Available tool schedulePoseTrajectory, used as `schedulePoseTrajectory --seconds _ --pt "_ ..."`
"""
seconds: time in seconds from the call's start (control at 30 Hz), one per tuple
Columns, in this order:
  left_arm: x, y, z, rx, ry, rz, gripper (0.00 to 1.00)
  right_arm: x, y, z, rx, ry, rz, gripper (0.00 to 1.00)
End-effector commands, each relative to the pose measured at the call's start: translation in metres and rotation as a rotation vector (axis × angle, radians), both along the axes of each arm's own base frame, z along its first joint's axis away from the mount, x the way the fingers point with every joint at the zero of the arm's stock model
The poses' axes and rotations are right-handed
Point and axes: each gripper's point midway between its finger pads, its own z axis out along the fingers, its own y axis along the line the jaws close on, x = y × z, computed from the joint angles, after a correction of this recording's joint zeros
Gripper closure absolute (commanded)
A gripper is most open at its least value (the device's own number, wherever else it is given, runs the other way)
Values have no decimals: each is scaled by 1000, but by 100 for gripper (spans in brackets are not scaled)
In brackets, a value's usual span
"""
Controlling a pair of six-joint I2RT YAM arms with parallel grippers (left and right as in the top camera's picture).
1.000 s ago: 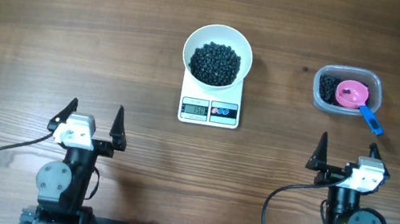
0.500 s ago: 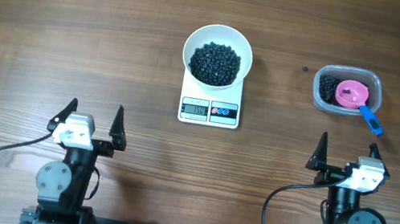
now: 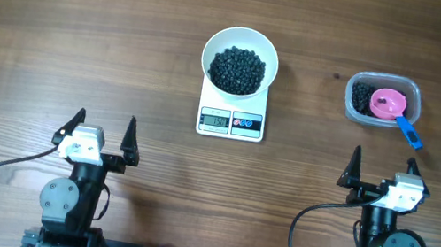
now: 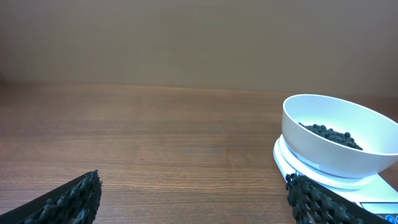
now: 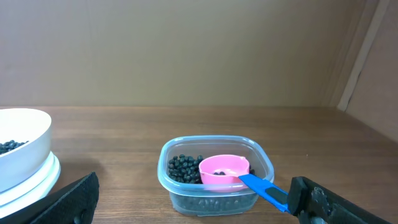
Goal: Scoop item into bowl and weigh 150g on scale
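1. Our left gripper [image 3: 105, 120] and right gripper [image 3: 386, 169] hang wide open, empty, well apart from the scale [image 3: 231, 118].
2. Beads [image 3: 238, 69] sit in the bowl [image 3: 210, 45] atop the scale; scooping looks finished.
3. Next, we need only confirm the display [image 3: 215, 121], unreadable here.

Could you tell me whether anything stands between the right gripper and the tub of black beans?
Nothing visible does: the open right gripper faces the clear tub, holding beans and a pink scoop, across bare tabletop.

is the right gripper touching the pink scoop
Apart. The overhead view shows a stretch of table between the right gripper and the pink scoop, which lies in the clear tub.
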Motion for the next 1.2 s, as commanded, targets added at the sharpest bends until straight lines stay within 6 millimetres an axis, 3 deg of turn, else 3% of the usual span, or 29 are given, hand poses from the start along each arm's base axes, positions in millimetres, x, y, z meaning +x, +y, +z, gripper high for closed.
schedulePoseTrajectory --seconds 0.0,1.17 --pt "0 1 -1 -12 0 13 0 0 4 2 12 -15 21 0" --pt "0 1 -1 -12 -1 13 0 0 9 2 16 -11 53 0"
